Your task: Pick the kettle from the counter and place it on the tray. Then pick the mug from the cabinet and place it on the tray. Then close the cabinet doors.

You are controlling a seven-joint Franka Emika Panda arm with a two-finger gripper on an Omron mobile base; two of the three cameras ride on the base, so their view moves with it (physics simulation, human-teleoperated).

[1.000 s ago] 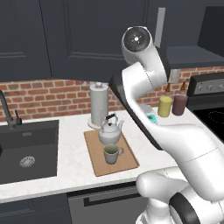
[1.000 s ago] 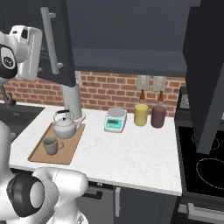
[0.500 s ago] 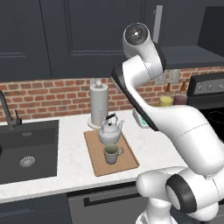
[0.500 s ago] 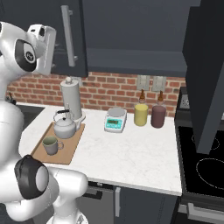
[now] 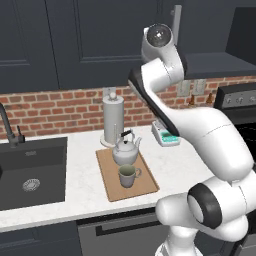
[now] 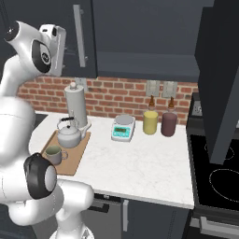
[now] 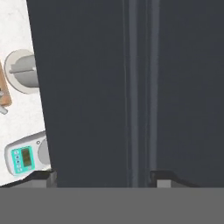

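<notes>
Mug [image 5: 128, 176] sits nearest, a small grey-beige ceramic cup with a greenish inside, upright at the front of the tray [image 5: 110, 181], its side handle pointing toward the right of the left base view. Just behind it on the same board stands the kettle [image 5: 125, 150], squat and silvery metal with a knobbed lid and a dark arched handle; its short spout points right in that view. The tray is a flat rectangle of light-brown grained wood, its long axis running from the counter's front edge back toward the brick wall. It lies on the white speckled counter [image 5: 82, 186], with the dark inset sink [image 5: 30, 172] at the left of the frame.

Behind the kettle rises a tall grey paper-towel holder [image 5: 113, 119]. Further right along the wall are a small white digital scale [image 6: 123, 128], a yellow jar [image 6: 150, 122] and a dark-red jar [image 6: 168, 124].

Highest and farthest, the gripper [image 7: 103, 177] is up against a dark navy cabinet door [image 7: 109, 87], whose vertical groove runs up the hand view. The two fingertips stand wide apart at the bottom of that view and hold nothing. A long silver bar handle [image 6: 80, 35] shows beside the hand in the right base view.
</notes>
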